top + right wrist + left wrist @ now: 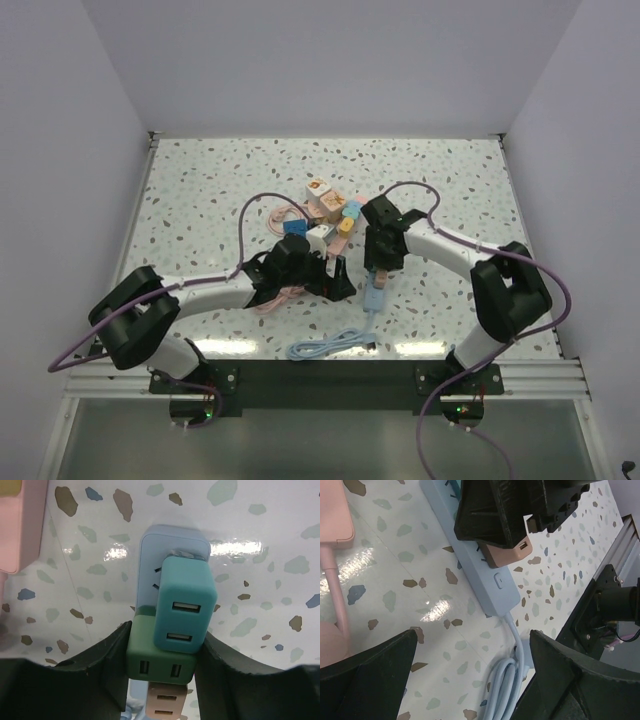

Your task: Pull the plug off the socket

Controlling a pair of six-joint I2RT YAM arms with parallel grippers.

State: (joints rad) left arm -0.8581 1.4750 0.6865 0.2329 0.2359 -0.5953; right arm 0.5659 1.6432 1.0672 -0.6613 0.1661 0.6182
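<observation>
We see the right fingers pinching the green USB plug, a matte rounded plastic block. It's seated in the pale-blue power strip between the teal plug and the tan plug. Left fingers are spread wide over the glossy speckled table.

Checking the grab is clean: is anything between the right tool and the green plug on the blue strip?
Nothing visible. The right tool straddles the green plug, a finger against each side. The teal plug and tan plug are only its neighbours along the power strip.
</observation>
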